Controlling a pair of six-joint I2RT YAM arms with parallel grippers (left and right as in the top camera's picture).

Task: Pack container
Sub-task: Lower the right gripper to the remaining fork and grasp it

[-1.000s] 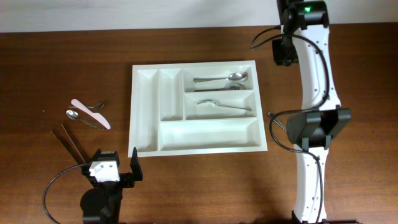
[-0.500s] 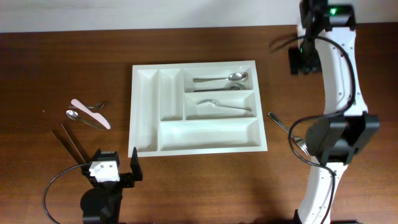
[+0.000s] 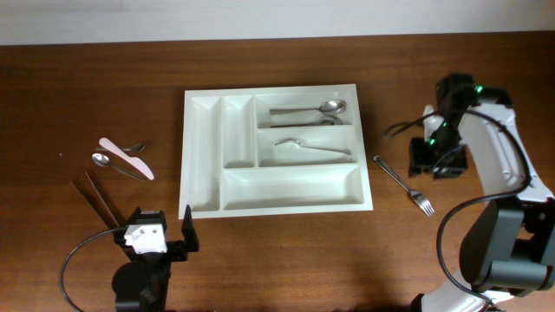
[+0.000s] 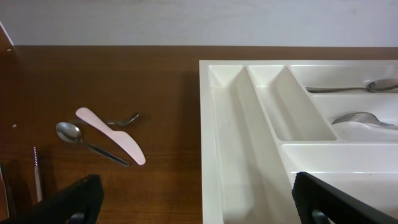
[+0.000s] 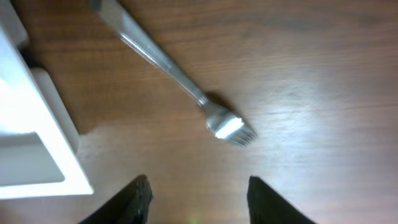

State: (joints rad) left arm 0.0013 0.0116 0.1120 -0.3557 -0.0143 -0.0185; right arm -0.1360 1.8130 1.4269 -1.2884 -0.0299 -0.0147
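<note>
Our right gripper (image 5: 198, 194) has swung from the far side down over the fork (image 5: 180, 81), jaws apart and empty, poised to take it. The container (image 3: 201, 156) lies just left of the fork; our left gripper (image 4: 198, 198) idles nearby, spread wide.

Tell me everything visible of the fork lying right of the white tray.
The fork is slim shiny metal: a long flat handle, short tines. It lies flat and diagonal on the wooden table, handle end nearest the tray, tines pointing away. Only the table touches it; the right end effector hangs open close by, not touching.
</note>
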